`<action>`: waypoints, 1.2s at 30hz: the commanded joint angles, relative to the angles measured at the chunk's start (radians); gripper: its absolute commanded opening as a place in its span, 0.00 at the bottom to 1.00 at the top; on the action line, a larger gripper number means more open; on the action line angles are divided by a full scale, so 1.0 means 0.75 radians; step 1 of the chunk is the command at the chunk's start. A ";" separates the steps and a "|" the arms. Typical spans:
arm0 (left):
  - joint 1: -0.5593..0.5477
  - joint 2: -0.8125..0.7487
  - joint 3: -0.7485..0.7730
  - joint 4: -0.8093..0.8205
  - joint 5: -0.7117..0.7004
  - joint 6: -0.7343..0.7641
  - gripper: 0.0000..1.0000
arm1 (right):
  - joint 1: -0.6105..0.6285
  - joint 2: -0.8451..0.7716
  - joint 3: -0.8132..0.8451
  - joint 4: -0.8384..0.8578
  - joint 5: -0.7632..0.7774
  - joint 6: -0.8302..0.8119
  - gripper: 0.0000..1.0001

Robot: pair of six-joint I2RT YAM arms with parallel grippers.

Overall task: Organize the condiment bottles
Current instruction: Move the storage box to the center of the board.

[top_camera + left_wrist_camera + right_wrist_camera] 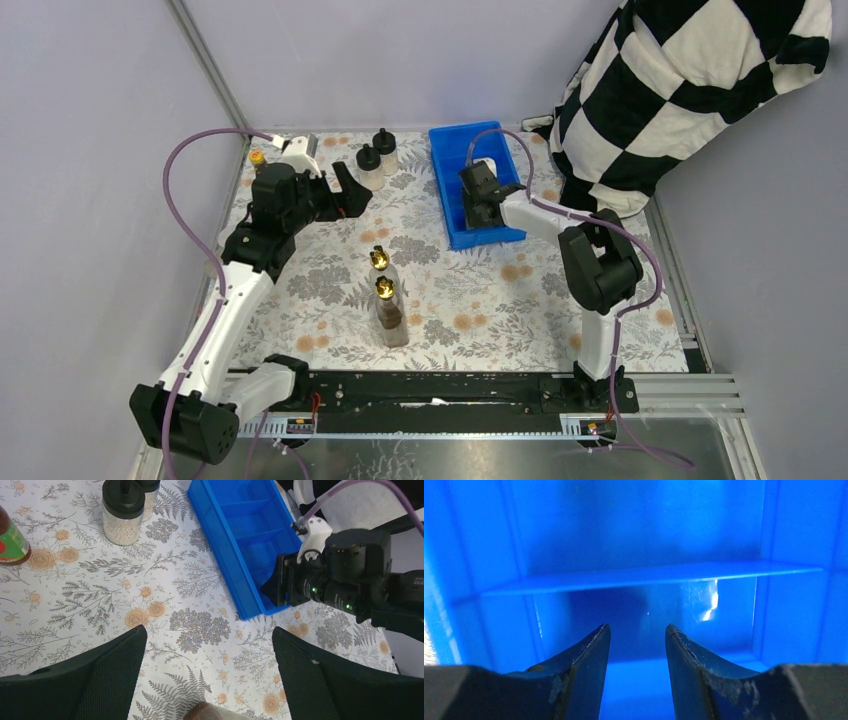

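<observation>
Two tall clear gold-spouted bottles (380, 262) (388, 302) stand mid-table, one behind the other. Two squat black-capped bottles (369, 166) (385, 149) stand at the back; the left wrist view shows them too (123, 513). An orange-capped dark sauce bottle (257, 160) stands at the back left, its side at the edge of the left wrist view (10, 542). I cannot make out the silver-lidded jars. My left gripper (347, 190) (208, 632) is open and empty above the cloth. My right gripper (482, 207) (636, 630) is open and empty inside the blue tray (447, 165).
The blue divided tray (220, 540) (644, 575) lies at the back right, its compartments bare where I can see. A black-and-white checked cloth hangs at the far right. A flowered cloth (470, 300) covers the table.
</observation>
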 commanded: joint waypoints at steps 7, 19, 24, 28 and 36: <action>0.007 -0.054 -0.031 0.039 0.037 -0.027 0.99 | 0.002 -0.245 -0.296 -0.026 0.021 0.178 0.53; 0.007 -0.111 -0.045 0.017 0.087 -0.035 0.99 | 0.094 -0.476 -0.664 -0.038 0.105 0.588 0.55; 0.007 -0.142 -0.063 0.010 0.104 -0.044 0.99 | 0.171 -0.520 -0.721 -0.073 0.150 0.745 0.51; 0.007 -0.167 -0.065 -0.006 0.108 -0.048 0.99 | 0.244 -0.549 -0.729 -0.088 0.188 0.859 0.52; 0.007 -0.212 -0.072 -0.031 0.109 -0.049 0.99 | 0.373 -0.474 -0.695 -0.158 0.237 0.928 0.53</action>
